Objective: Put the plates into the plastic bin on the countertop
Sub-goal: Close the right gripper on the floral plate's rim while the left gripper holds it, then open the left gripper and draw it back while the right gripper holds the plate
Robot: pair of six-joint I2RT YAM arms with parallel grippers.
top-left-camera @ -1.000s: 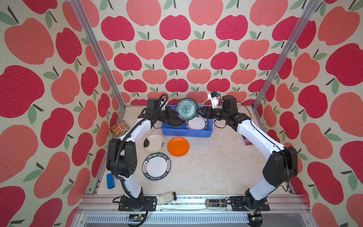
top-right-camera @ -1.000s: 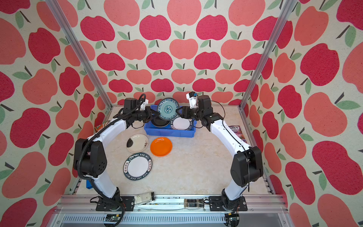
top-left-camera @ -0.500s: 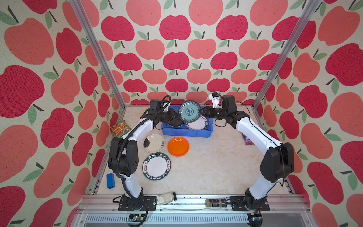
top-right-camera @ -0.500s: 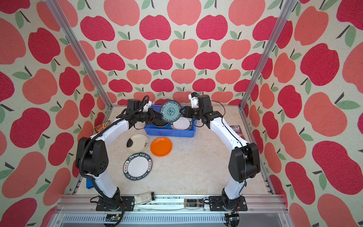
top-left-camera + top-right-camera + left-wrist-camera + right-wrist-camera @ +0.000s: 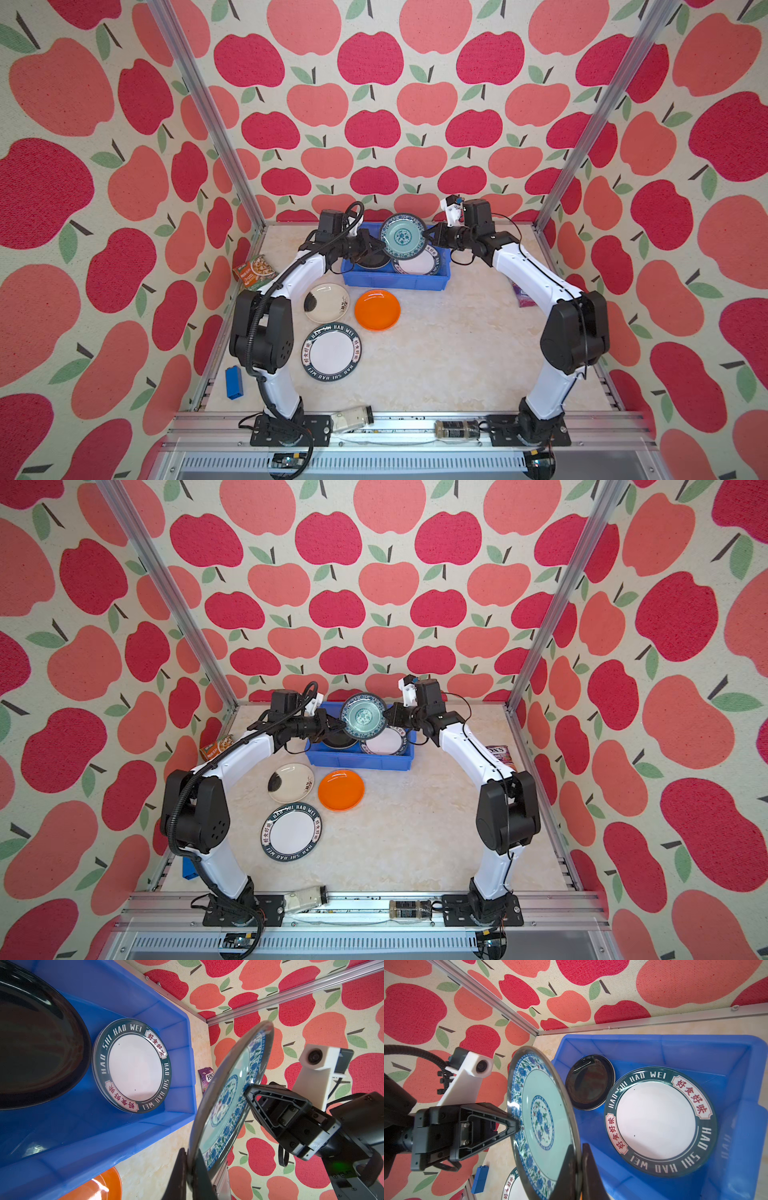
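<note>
Left gripper (image 5: 377, 249): clamped on the left rim of the blue-patterned plate (image 5: 403, 236). In the left wrist view both fingers (image 5: 182, 1174) pinch the edge.

Right gripper (image 5: 430, 237): clamped on the opposite rim of the same plate. The right wrist view shows the rim nipped between its fingers (image 5: 588, 1172).

The plate hangs in the air between the two grippers, tipped up on edge with its face to the front. In both top views it overlaps the back edge of the blue bin (image 5: 395, 283).

The bin stands at the back of the countertop (image 5: 449, 340). Inside it, a black plate (image 5: 588, 1082) lies on the left and a green-rimmed plate (image 5: 658, 1122) on the right, their edges meeting.

In front of the bin, on the countertop, a blotched plate (image 5: 327, 302) and an orange plate (image 5: 377, 309) lie just beside each other. A second green-rimmed plate (image 5: 331, 351) lies nearer the arm bases.
</note>
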